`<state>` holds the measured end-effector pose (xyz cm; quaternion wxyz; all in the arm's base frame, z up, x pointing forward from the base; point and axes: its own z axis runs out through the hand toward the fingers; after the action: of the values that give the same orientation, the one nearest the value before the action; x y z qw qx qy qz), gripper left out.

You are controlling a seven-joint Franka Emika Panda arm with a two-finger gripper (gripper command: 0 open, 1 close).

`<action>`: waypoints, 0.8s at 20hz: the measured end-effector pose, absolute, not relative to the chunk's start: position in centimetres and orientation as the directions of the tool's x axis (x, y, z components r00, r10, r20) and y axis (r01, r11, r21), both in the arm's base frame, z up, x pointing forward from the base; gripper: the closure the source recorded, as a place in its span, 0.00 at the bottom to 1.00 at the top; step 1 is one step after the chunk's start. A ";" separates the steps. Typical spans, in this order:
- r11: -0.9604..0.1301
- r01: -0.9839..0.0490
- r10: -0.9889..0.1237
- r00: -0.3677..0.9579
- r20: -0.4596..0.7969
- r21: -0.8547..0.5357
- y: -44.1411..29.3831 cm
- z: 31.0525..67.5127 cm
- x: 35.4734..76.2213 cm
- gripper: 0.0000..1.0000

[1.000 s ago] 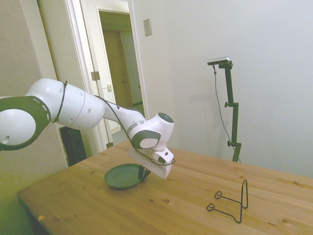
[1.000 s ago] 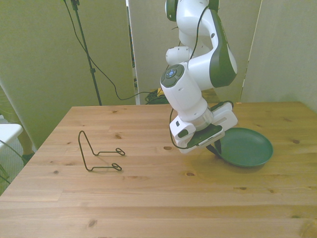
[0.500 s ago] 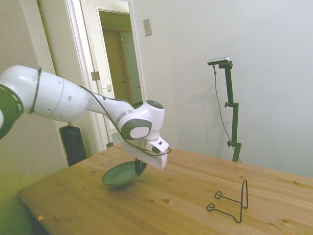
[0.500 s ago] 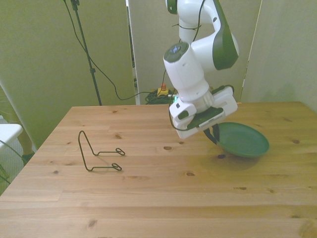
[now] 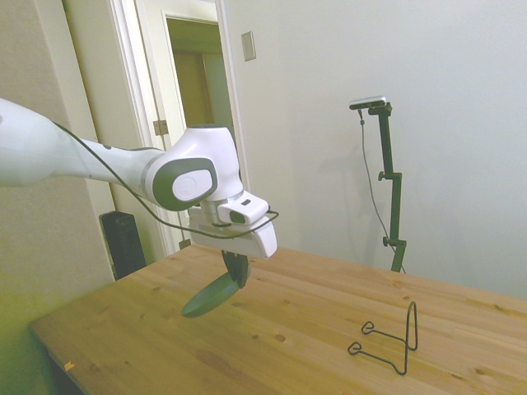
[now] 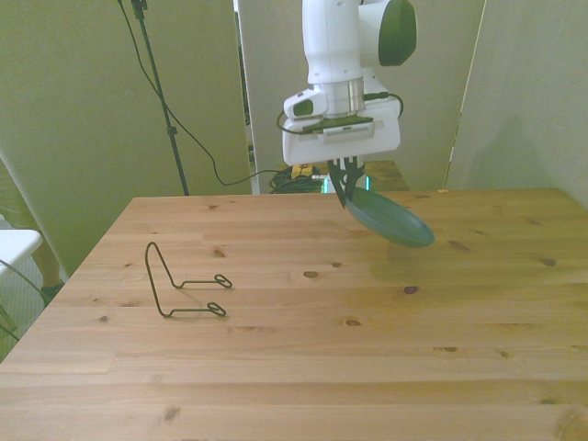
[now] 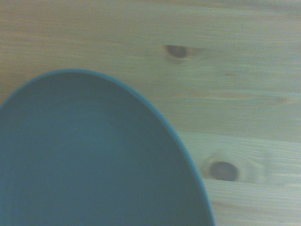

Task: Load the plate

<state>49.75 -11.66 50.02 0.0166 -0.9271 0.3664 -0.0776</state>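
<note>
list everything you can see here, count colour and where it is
plate: one, dark green, held tilted in the air above the table, gripped at its rim
wire stand: one, thin black, standing on the table toward the front view's left, apart from the plate
table: one, light wood with dark knots, carrying only the wire stand
doorway: one, white frame, behind the table in the side view
cables: dark, hanging behind the table's far edge in the front view
arm: one, white with dark green joint caps, reaching over the table
gripper: one, dark fingers shut on the plate's rim, pointing down
</note>
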 end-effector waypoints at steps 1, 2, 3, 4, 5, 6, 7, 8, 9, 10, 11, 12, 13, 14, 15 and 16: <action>-0.723 -0.687 -0.688 0.709 0.158 -0.065 -12.4 50.6 49.4 1.00; -0.716 -0.696 -0.691 0.700 0.182 -0.043 -13.2 51.1 49.0 1.00; -0.705 -0.709 -0.697 0.687 0.205 -0.022 -14.1 51.5 48.8 1.00; -0.693 -0.721 -0.702 0.675 0.227 -0.002 -14.8 51.9 48.6 1.00; -0.680 -0.733 -0.708 0.662 0.247 0.016 -15.6 52.2 48.4 1.00; -0.665 -0.746 -0.714 0.647 0.269 0.032 -16.3 52.5 48.3 1.00; -0.649 -0.759 -0.718 0.631 0.293 0.043 -17.1 52.8 48.2 1.00; -0.633 -0.773 -0.724 0.613 0.315 0.050 -17.8 53.1 48.2 1.00; -0.617 -0.785 -0.730 0.597 0.332 0.055 -18.5 53.4 48.2 1.00; -0.601 -0.797 -0.736 0.579 0.350 0.055 -19.4 53.8 48.3 1.00; -0.588 -0.807 -0.740 0.564 0.366 0.056 -20.1 54.0 48.5 1.00; -0.574 -0.816 -0.742 0.550 0.383 0.061 -20.9 54.3 48.7 1.00; -0.559 -0.827 -0.744 0.534 0.402 0.064 -21.4 54.5 49.1 1.00; -0.543 -0.837 -0.744 0.519 0.420 0.071 -21.8 54.7 49.7 1.00; -0.529 -0.845 -0.742 0.506 0.439 0.080 -22.0 54.8 50.4 1.00; -0.511 -0.855 -0.738 0.490 0.464 0.090 -22.2 55.0 51.1 1.00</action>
<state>51.07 -22.24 55.03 -0.1560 -0.8488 0.4693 -0.1868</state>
